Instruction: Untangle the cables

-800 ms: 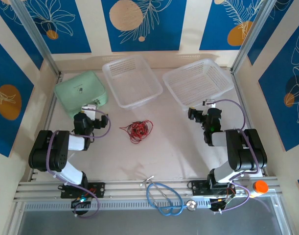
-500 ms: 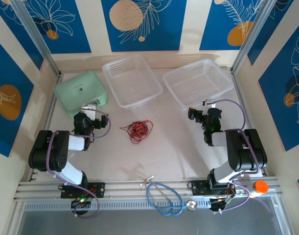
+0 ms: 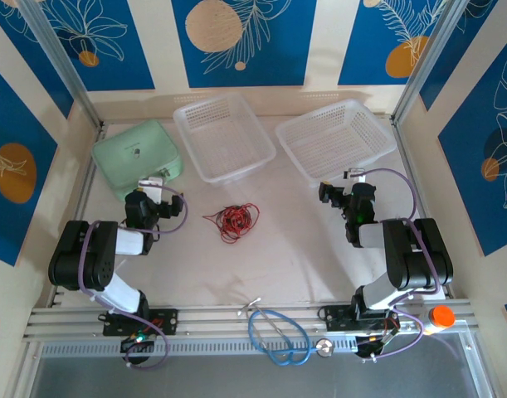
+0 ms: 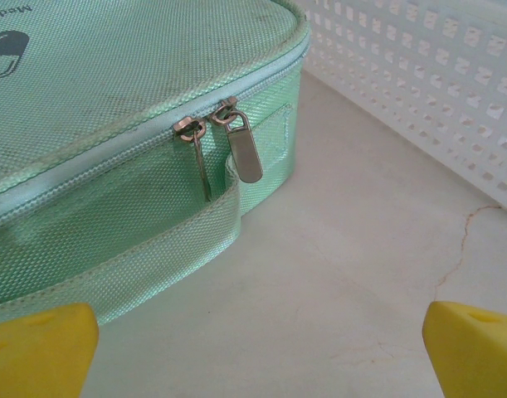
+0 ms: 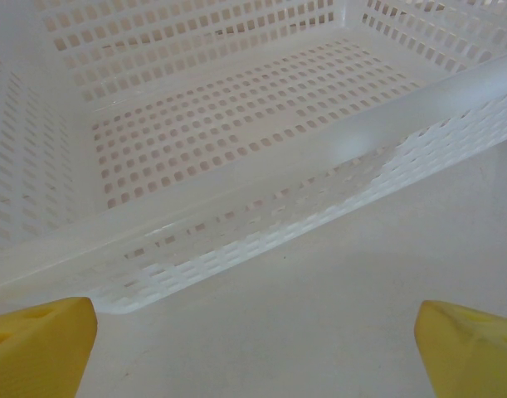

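Centrally, the cables (image 3: 233, 220) lie tangled on bare table (image 3: 303, 249), away from edges.

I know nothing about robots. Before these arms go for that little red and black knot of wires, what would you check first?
1. Left fingers open and empty: ok, wide apart with nothing between them.
2. Right fingers open and empty: ok.
3. Cables unobstructed: ok, the tangle lies on bare table between the arms.
4. Left fingers aimed at the cables: not ok, they face the green case.
5. Right fingers aimed at the cables: not ok, they face a white basket.
6. Loose wire ends located: cannot tell, too small to see.
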